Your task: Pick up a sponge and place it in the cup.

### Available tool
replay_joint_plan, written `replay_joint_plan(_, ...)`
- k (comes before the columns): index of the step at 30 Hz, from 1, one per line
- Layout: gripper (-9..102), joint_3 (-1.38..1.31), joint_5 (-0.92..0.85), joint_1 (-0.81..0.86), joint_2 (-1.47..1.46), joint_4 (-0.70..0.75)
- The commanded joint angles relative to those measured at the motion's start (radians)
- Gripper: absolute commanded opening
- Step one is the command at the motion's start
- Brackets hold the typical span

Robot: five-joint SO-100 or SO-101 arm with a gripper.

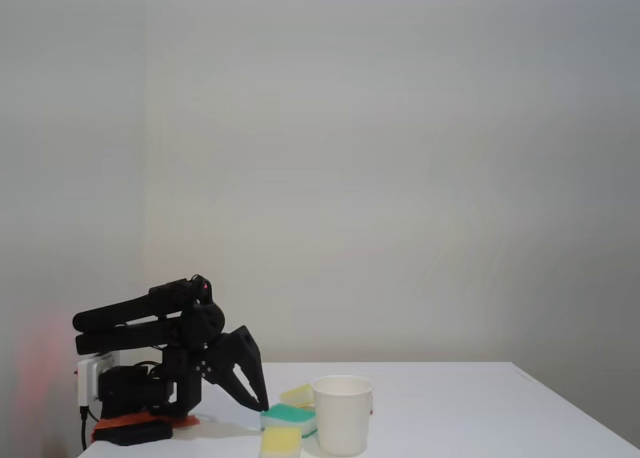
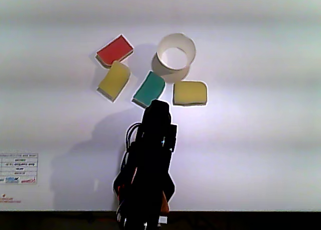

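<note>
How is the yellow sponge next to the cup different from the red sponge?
The yellow sponge is plain yellow, while the red sponge has a red top. In the other view the yellow sponge lies nearly straight, right beside the white cup and nearer the arm; the red sponge lies tilted, on the cup's left and farther back. Both are flat rectangular blocks lying on the white table.

Black arm point(image 1: 150, 323) folded low over base, upper links lying near level in fixed view. Gripper point(image 1: 255, 396) angled down toward surface, jaws slightly parted, nothing held. From other view, arm point(image 2: 150, 159) stretches straight ahead, gripper hidden beneath wrist.
</note>
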Motion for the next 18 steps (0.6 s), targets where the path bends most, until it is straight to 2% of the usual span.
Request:
replay_joint_plan(1, 0, -0.005, -0.006, -0.003, 0.009, 0.081)
replay_joint_plan(10, 0, -0.095, -0.003, 0.032, -0.141, 0.069)
replay_joint_plan(14, 0, -0.245, 0.109, 0.002, -0.219, 0.103)
replay_joint_plan(18, 0, -0.437, 0.109, -0.005, -0.388, 0.097)
